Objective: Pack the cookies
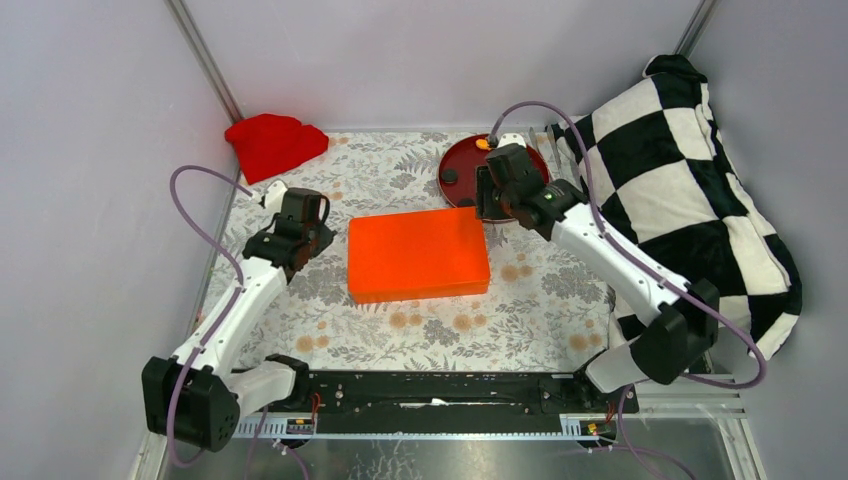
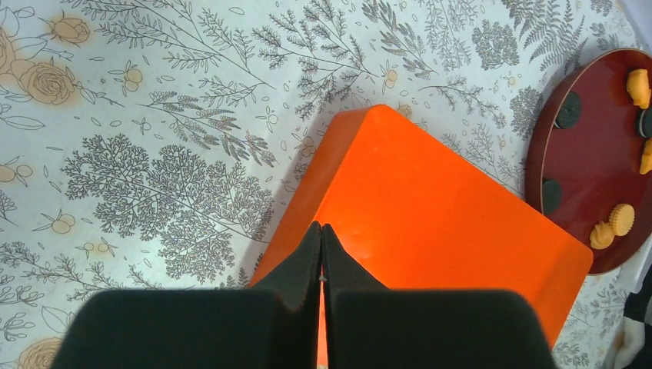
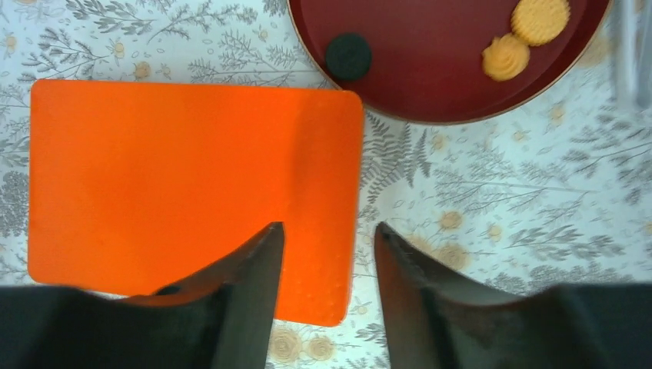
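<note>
Showing small round orange-yellow cookies [image 3: 541, 19] lying on a round dark red plate [image 3: 430, 77] at the far side of the floral-patterned counter [image 1: 540, 300]. Near the plate lies a flat orange rectangular box [image 1: 418, 254]. The right end effector [image 3: 329, 254] hovers over the box's edge, jaws apart and empty. The left end effector [image 2: 321, 240], jaws pressed together, hangs over the box's corner.

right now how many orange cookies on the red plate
4 orange cookies in the left wrist view: two near the plate's lower rim, one at top, one cut by the frame edge. Others may be hidden.
</note>
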Motion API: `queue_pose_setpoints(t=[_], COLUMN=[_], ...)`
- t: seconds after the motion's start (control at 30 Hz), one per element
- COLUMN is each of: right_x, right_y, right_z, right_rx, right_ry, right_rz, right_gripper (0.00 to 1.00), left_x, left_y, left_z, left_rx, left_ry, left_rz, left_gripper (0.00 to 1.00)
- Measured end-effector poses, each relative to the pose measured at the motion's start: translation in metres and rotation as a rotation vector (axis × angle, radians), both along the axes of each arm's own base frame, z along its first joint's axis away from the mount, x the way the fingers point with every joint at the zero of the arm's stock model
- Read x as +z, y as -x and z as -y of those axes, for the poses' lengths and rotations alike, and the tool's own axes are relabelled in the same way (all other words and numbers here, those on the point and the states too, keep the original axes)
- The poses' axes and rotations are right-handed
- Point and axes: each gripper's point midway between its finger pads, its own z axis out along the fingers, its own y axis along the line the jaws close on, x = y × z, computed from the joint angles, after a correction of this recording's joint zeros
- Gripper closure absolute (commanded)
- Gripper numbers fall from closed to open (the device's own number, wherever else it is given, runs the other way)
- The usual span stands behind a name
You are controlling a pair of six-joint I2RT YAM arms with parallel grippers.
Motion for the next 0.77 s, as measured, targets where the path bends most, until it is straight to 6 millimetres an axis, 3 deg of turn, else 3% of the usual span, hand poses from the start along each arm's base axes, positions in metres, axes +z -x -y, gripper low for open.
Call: queue_pose_setpoints(t=[0.1,0.23,0.77], right_x=[0.022,0.030,0.016], right_y=[0.003,0.003,0.008], right_z=[0.009,0.017,0.044], right_rx=[-0.014,-0.033,-0.104], right_ry=[-0.006,0.012,0.122], right_rz=[0.060,0.089,0.085], right_gripper=[0.02,0.00,0.00], left_x=[0.007,0.001,-0.002], left_y=[0.002,0.007,0.008], left_z=[0.000,-0.001,-0.003], left_rx=[0.000,-0.003,0.003], left_ry=[-0.001,-0.012,-0.031], left_rz=[0.016,-0.015,-0.037], left_gripper=[1.00,1.00,1.00])
